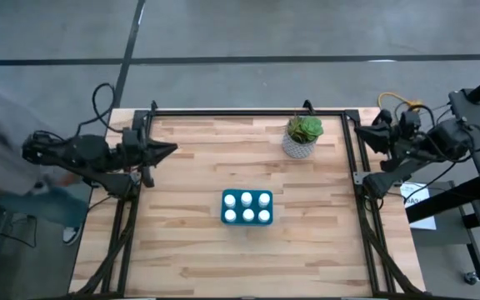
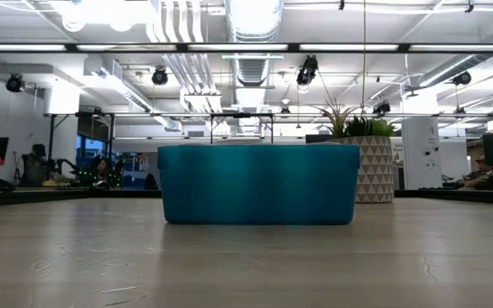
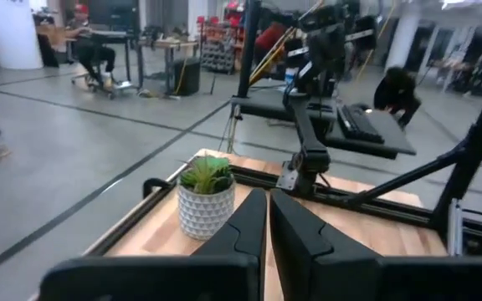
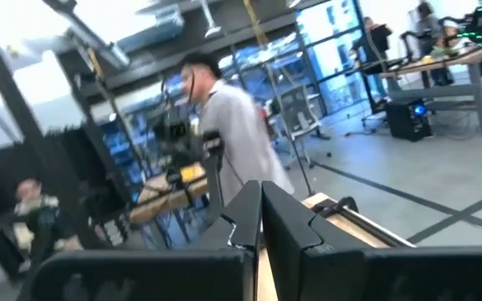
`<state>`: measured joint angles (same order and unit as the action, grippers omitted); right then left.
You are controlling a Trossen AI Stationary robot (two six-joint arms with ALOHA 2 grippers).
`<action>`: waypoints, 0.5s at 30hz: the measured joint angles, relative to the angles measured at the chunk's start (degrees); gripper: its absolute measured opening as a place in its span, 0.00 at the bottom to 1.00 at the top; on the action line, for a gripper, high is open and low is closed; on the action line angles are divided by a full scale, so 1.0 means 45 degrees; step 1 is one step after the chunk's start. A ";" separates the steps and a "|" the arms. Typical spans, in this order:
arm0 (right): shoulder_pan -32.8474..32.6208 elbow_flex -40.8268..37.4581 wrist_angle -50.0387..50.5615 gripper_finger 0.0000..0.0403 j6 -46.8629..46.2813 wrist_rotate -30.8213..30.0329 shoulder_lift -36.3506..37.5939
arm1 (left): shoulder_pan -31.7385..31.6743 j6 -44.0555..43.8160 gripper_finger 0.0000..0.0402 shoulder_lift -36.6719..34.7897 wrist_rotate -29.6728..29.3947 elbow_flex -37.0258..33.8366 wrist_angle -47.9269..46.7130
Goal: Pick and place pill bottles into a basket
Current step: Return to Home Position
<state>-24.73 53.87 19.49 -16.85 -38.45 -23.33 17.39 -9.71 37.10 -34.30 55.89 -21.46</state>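
Observation:
The teal basket (image 1: 247, 207) rests on its base at the middle of the wooden table, with several white-capped pill bottles (image 1: 247, 198) standing upright inside it. In the low view the basket (image 2: 259, 184) hides the bottles behind its wall. My left gripper (image 1: 172, 149) is drawn back over the table's left edge, level, shut and with nothing in it (image 3: 268, 194). My right gripper (image 1: 367, 136) is drawn back at the far right corner, also shut and with nothing in it (image 4: 261, 186).
A white patterned pot with a green plant (image 1: 302, 137) stands near the table's far edge, right of the middle. A black metal frame (image 1: 248, 112) runs along the table's far and side edges. A person (image 4: 224, 125) stands beyond the table's left side.

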 joint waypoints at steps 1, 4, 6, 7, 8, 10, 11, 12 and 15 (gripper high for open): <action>0.0000 -0.0409 -0.0315 0.02 -0.0124 -0.0180 0.0267 | 0.0000 0.0007 0.00 -0.0486 0.0110 -0.0671 0.0411; 0.0005 -0.1599 -0.1413 0.02 -0.0255 -0.0462 0.1017 | 0.0000 0.0244 0.00 -0.1962 0.0599 -0.2383 0.1582; 0.0005 -0.2256 -0.1998 0.02 -0.0216 -0.0870 0.1477 | 0.0001 0.0251 0.00 -0.2715 0.0696 -0.3447 0.2126; 0.0005 -0.2540 -0.2168 0.02 -0.0223 -0.1136 0.1696 | 0.0000 0.0249 0.00 -0.3090 0.0695 -0.3984 0.2266; 0.0007 -0.2780 -0.2300 0.02 -0.0227 -0.1418 0.1900 | 0.0000 0.0225 0.00 -0.3485 0.0676 -0.4485 0.2555; 0.0005 -0.3237 -0.2614 0.02 -0.0219 -0.1806 0.2274 | -0.0005 -0.0052 0.00 -0.4359 0.0743 -0.5483 0.3072; 0.0009 -0.3439 -0.2698 0.02 -0.0232 -0.1887 0.2429 | 0.0000 -0.0143 0.00 -0.4812 0.0949 -0.6030 0.3034; 0.0005 -0.3590 -0.2826 0.02 -0.0250 -0.1904 0.2553 | 0.0000 -0.0313 0.00 -0.5246 0.1166 -0.6493 0.3031; 0.0009 -0.3947 -0.3188 0.02 -0.0214 -0.2141 0.2757 | 0.0000 -0.0536 0.00 -0.6822 0.1579 -0.7578 0.3314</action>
<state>-24.69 36.10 5.14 -17.82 -48.09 -10.93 17.39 -12.12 6.39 -27.19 21.79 -6.55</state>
